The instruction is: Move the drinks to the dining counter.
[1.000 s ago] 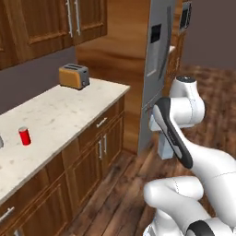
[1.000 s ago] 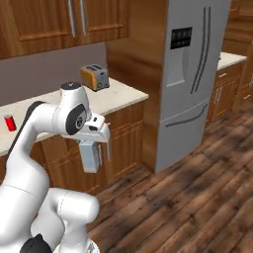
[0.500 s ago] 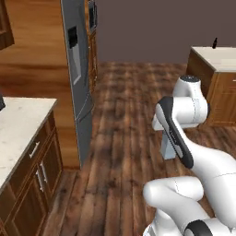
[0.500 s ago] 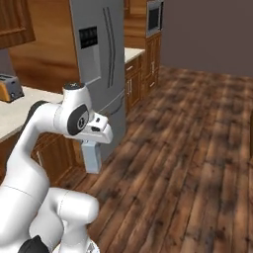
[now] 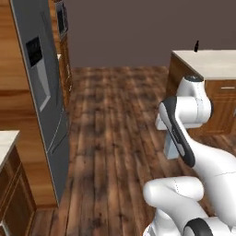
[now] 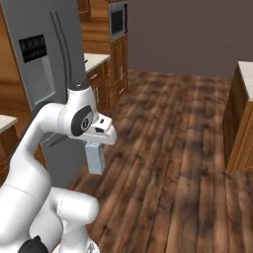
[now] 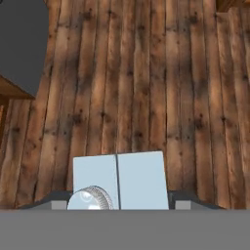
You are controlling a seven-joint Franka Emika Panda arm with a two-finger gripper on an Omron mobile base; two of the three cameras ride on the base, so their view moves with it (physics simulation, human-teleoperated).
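Observation:
A pale blue-grey gable-top carton (image 7: 119, 180) with a round cap sits between my gripper's (image 7: 119, 201) dark fingertips (image 7: 181, 199), which are shut on its sides. It hangs upright under the hand, above the wooden floor, as the carton (image 6: 95, 157) in the right base view and the carton (image 5: 172, 148) in the left base view. The dining counter (image 5: 209, 62) has a pale top on wooden sides and stands ahead to the right, with a dark bottle at its far end. Its near corner (image 6: 245, 74) shows at the right edge.
A tall grey fridge (image 5: 41, 92) stands on the left, with the fridge (image 6: 39, 64) close beside my arm. Beyond it are wooden cabinets with a pale counter (image 6: 96, 59) and a built-in oven (image 6: 117, 20). Wooden floor (image 5: 115, 120) stretches ahead between them and the island.
The whole scene has swung: the toaster counter and red can slid out to the left, the fridge passed by, and the island came in on the right. The carton stays gripped.

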